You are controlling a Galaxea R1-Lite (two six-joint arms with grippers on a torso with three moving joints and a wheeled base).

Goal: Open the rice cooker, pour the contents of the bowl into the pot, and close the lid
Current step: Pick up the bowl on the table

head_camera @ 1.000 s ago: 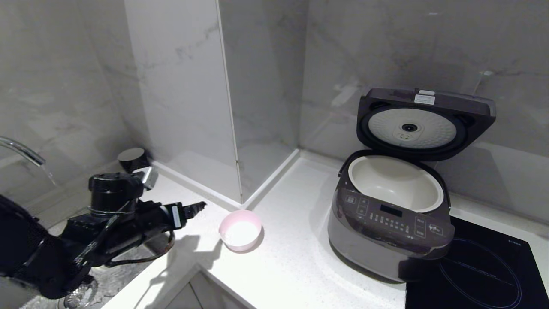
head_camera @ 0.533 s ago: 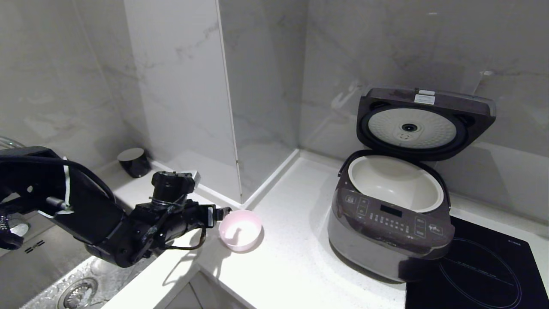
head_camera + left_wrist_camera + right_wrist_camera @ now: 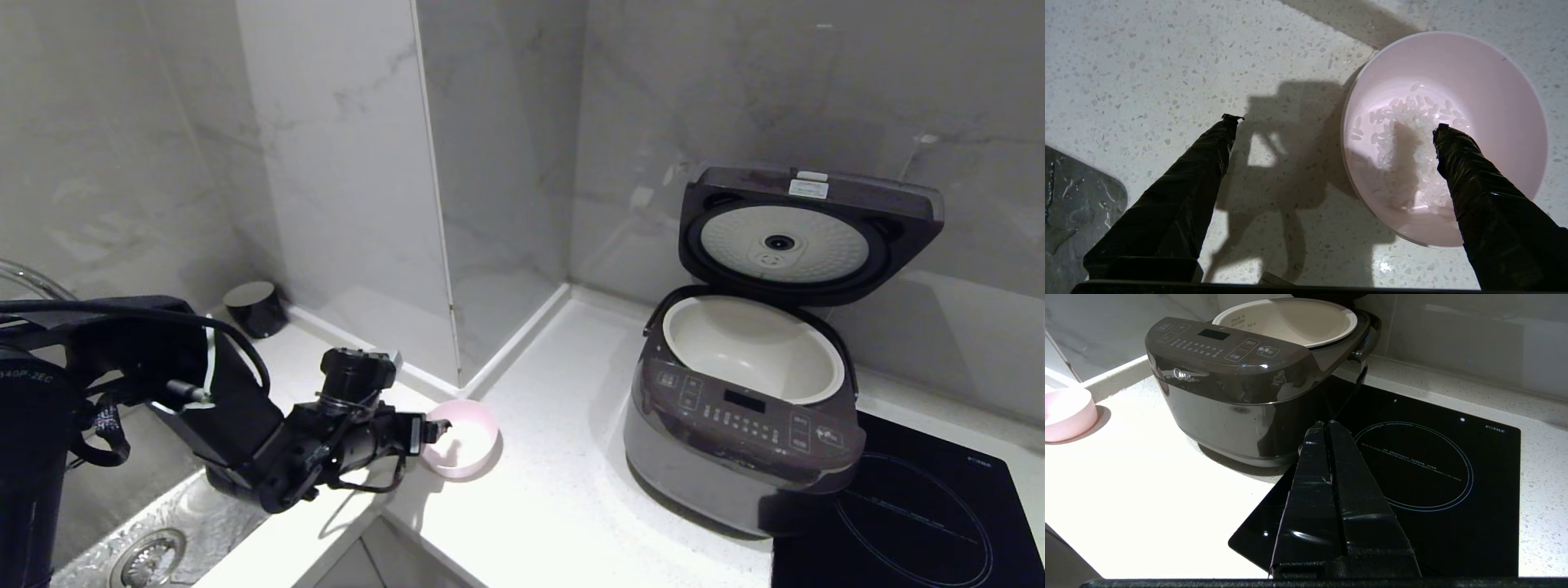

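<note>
One finger [image 3: 1474, 179] of the wide-open left gripper [image 3: 1335, 124] hung over the rice [image 3: 1404, 139] inside the pink bowl [image 3: 469, 445] on the table [image 3: 555, 506], the other outside its rim. Could tip or skid the bowl if closed off-centre, spilling grains short of the open rice cooker [image 3: 739, 425].

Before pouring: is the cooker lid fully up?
Open. The lid stands raised behind the pot, its white dimpled underside showing.
</note>
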